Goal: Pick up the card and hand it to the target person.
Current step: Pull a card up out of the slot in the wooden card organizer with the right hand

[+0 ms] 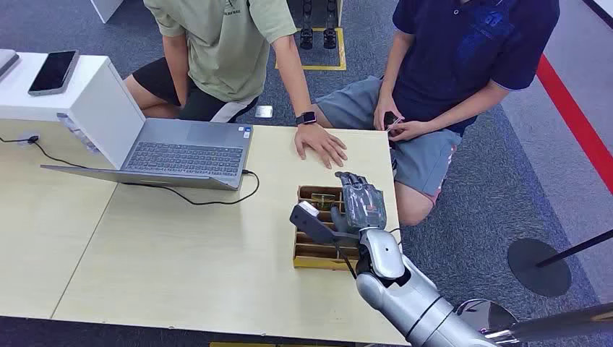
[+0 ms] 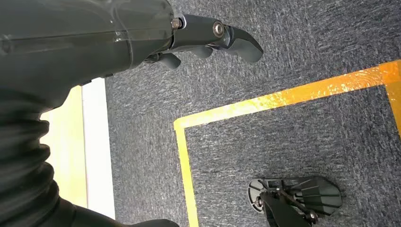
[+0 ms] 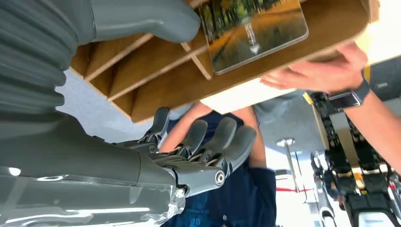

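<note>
A pale wooden table [image 1: 181, 267] fills most of the head view, with two seated people at its far edge. An open laptop [image 1: 184, 155] sits toward the left, its cable trailing across the tabletop. The person in the green shirt [image 1: 224, 43] rests a hand [image 1: 322, 143] flat on the table, just beyond a small wooden box. The person in the dark blue shirt [image 1: 470, 50] sits to the right, off the table's corner.

The wooden box [image 1: 311, 249] is split by thin dividers into narrow slots. In the right wrist view, a card [image 3: 253, 30] printed with an autumn tree-lined path lies in one slot at the box's far end; the other slots visible there look empty.

The right hand [image 1: 359, 206] hovers over the box, fingers [image 3: 222, 142] spread and holding nothing; the thumb [image 3: 146, 21] lies near the card. The left hand [image 2: 208, 40] hangs over the carpet, fingers only slightly bent, nothing visible in them.

The step in hand appears to be reaching for the card. To do it well, the thumb and a finger should probably close on the card's free edge, clear of the divider, then lift straight out so the light box does not tip
</note>
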You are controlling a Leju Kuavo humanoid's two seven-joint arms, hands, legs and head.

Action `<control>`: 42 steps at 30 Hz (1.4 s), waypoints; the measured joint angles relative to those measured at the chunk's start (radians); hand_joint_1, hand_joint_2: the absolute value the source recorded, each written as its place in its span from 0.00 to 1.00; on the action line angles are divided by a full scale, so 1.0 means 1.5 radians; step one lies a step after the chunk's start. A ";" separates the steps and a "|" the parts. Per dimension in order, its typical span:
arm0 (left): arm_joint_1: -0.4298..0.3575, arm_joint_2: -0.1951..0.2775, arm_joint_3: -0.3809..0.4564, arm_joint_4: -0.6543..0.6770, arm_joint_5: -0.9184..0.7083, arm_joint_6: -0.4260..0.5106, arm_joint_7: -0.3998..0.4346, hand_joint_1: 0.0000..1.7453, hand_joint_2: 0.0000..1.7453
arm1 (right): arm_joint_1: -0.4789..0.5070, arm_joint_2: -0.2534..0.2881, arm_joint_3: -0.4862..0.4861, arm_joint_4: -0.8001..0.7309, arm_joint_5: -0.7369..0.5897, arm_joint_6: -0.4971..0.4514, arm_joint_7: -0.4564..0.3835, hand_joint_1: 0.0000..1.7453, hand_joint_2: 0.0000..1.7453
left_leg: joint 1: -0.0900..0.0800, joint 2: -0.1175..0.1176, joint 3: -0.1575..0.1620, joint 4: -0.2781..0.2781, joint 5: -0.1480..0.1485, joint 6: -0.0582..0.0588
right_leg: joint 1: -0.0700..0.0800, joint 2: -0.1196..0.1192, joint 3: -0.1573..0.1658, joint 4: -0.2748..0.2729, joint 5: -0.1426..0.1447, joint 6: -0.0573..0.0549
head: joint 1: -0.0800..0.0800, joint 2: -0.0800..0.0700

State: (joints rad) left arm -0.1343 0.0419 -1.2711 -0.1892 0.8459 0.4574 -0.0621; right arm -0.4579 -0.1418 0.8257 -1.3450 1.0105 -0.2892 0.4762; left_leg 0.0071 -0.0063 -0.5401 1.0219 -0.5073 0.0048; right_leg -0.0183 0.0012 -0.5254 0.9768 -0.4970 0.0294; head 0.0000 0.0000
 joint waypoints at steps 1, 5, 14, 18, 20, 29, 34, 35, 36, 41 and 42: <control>0.000 0.000 0.001 0.000 0.000 0.000 0.000 0.00 1.00 | 0.002 0.000 0.000 -0.002 0.000 0.001 0.000 0.36 1.00 | 0.000 0.000 0.000 0.000 0.000 0.000 | 0.000 0.000 0.000 0.000 0.000 0.000 | 0.000 0.000; 0.001 -0.001 0.003 0.000 0.003 0.000 -0.002 0.00 1.00 | 0.012 0.000 -0.001 -0.015 0.006 0.001 0.002 0.33 1.00 | 0.000 0.000 0.000 0.000 0.000 0.000 | 0.000 -0.001 0.001 -0.001 0.000 0.000 | 0.000 0.000; 0.003 0.000 0.007 0.001 0.007 0.003 -0.002 0.00 1.00 | 0.025 -0.001 -0.001 -0.039 0.014 0.013 0.006 0.33 1.00 | 0.001 0.000 0.000 -0.001 0.001 0.000 | 0.001 0.000 0.001 -0.001 0.001 -0.001 | 0.000 0.000; 0.004 0.000 0.008 0.001 0.007 0.004 -0.002 0.00 1.00 | 0.031 0.002 -0.001 -0.034 0.010 0.016 0.006 0.31 1.00 | 0.001 0.000 0.000 -0.001 0.001 0.000 | 0.001 0.000 0.001 -0.002 0.001 -0.001 | 0.000 0.000; 0.004 0.001 0.007 0.000 0.007 0.004 -0.001 0.00 1.00 | 0.033 0.005 -0.002 -0.024 0.005 0.018 0.005 0.33 1.00 | 0.001 0.000 0.001 -0.001 0.001 0.000 | 0.001 0.000 0.001 -0.002 0.001 -0.001 | 0.000 0.000; 0.000 0.000 0.004 0.000 0.005 0.003 0.000 0.00 1.00 | 0.027 0.021 0.004 0.025 -0.015 0.020 -0.013 0.49 1.00 | 0.000 0.000 0.001 -0.001 0.000 0.000 | 0.000 0.000 0.001 -0.001 0.000 0.000 | 0.000 0.000; -0.001 0.000 0.004 0.000 0.004 0.003 0.001 0.00 1.00 | 0.024 0.027 0.009 0.039 -0.020 0.018 -0.018 0.52 1.00 | 0.000 0.000 0.001 -0.001 0.000 0.000 | 0.000 0.000 0.000 -0.001 0.000 0.000 | 0.000 0.000; -0.001 0.000 0.004 0.000 0.004 0.003 0.001 0.00 1.00 | 0.023 0.027 0.009 0.041 -0.021 0.017 -0.020 0.51 1.00 | 0.000 0.000 0.001 -0.001 0.000 0.000 | 0.000 0.000 0.000 -0.001 0.000 0.000 | 0.000 0.000; -0.001 0.000 0.004 0.000 0.004 0.003 0.001 0.00 1.00 | 0.023 0.027 0.009 0.041 -0.021 0.017 -0.020 0.51 1.00 | 0.000 0.000 0.001 -0.001 0.000 0.000 | 0.000 0.000 0.000 0.000 0.000 0.000 | 0.000 0.000; -0.001 0.000 0.004 0.000 0.004 0.003 0.001 0.00 1.00 | 0.023 0.027 0.009 0.041 -0.021 0.017 -0.020 0.51 1.00 | 0.000 0.000 0.001 -0.001 0.000 0.000 | 0.000 0.000 0.000 0.000 0.000 0.000 | 0.000 0.000; -0.001 0.000 0.004 0.000 0.004 0.003 0.001 0.00 1.00 | 0.023 0.027 0.009 0.041 -0.021 0.017 -0.020 0.51 1.00 | 0.000 0.000 0.001 -0.001 0.000 0.000 | 0.000 0.000 0.000 0.000 0.000 0.000 | 0.000 0.000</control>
State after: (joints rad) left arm -0.1356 0.0426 -1.2658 -0.1890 0.8521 0.4618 -0.0599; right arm -0.4234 -0.1009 0.8399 -1.2830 0.9784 -0.2639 0.4466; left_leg 0.0066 -0.0061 -0.5391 1.0209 -0.5071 0.0048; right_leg -0.0189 0.0017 -0.5247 0.9764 -0.4970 0.0299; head 0.0000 0.0000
